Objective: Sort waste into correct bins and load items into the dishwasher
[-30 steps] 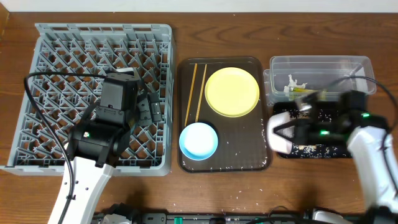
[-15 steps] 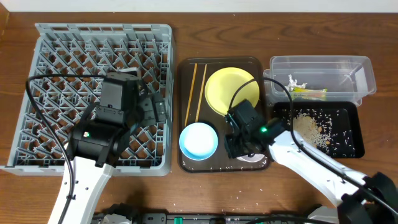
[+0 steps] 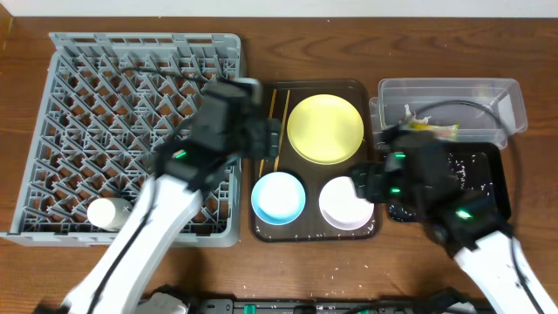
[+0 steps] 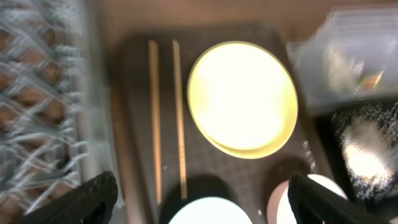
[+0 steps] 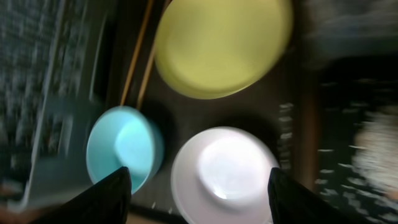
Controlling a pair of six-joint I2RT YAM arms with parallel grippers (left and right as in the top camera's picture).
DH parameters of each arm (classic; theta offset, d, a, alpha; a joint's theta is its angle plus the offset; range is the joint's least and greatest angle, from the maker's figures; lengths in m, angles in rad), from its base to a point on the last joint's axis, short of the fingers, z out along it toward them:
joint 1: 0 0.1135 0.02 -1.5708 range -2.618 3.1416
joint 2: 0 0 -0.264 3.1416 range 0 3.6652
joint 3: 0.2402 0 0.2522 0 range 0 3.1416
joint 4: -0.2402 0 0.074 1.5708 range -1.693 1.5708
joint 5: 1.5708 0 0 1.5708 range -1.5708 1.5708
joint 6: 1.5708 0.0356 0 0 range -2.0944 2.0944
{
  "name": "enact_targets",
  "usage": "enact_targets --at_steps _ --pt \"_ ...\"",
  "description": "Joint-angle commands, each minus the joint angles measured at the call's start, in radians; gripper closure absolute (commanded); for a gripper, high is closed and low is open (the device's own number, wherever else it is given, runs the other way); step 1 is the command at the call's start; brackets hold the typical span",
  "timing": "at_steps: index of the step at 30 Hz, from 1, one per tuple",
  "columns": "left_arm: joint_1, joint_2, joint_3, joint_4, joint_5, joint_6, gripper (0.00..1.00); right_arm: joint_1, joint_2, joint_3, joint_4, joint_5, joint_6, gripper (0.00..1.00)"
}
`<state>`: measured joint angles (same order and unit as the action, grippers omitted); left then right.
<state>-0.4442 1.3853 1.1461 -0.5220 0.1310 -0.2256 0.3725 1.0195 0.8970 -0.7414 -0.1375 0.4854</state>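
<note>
On the brown serving tray [image 3: 261,228] lie two chopsticks [image 3: 275,122], a yellow plate [image 3: 325,128], a light blue bowl [image 3: 279,196] and a beige-white bowl [image 3: 347,203]. My left gripper [image 3: 272,139] hangs open and empty over the tray's left edge, above the chopsticks [image 4: 179,118]. My right gripper [image 3: 370,187] is open, its fingers well above the beige-white bowl [image 5: 224,174], which rests on the tray. A white cup [image 3: 109,212] lies in the grey dish rack [image 3: 87,52]. The clear tub [image 3: 453,94] holds the wrapper [image 3: 433,130] and the white scrap [image 3: 410,113]. Rice leftovers [image 4: 360,146] lie in the black tray [image 3: 493,179].
The dish rack fills the table's left side, its right wall against the serving tray. The clear tub and black tray sit close together at the right, partly under my right arm. Rice grains are scattered on the serving tray's right part and on the table in front.
My left arm swung right from over the rack to the tray's left edge; the cup now lies in the rack. My right gripper set the beige-white bowl on the tray and opened.
</note>
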Motion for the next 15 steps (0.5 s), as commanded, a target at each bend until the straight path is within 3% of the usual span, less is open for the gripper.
enact_targets --at_steps 1,3,7,10,15 --pt "-0.037 0.173 0.01 0.088 -0.079 0.079 0.21 -0.071 -0.042 0.014 -0.04 -0.002 0.015 0.33" --pt "-0.035 0.314 0.01 0.243 -0.089 0.107 0.34 -0.08 -0.034 0.013 -0.082 -0.002 0.015 0.32" --pt "-0.032 0.435 0.01 0.373 -0.161 0.121 0.38 -0.078 0.006 0.013 -0.111 -0.004 0.015 0.32" --pt "-0.029 0.503 0.01 0.424 -0.244 0.121 0.46 -0.078 0.043 0.01 -0.117 -0.013 0.014 0.34" --pt "-0.009 0.585 0.01 0.464 -0.256 0.12 0.53 -0.078 0.09 0.009 -0.116 -0.013 0.015 0.35"
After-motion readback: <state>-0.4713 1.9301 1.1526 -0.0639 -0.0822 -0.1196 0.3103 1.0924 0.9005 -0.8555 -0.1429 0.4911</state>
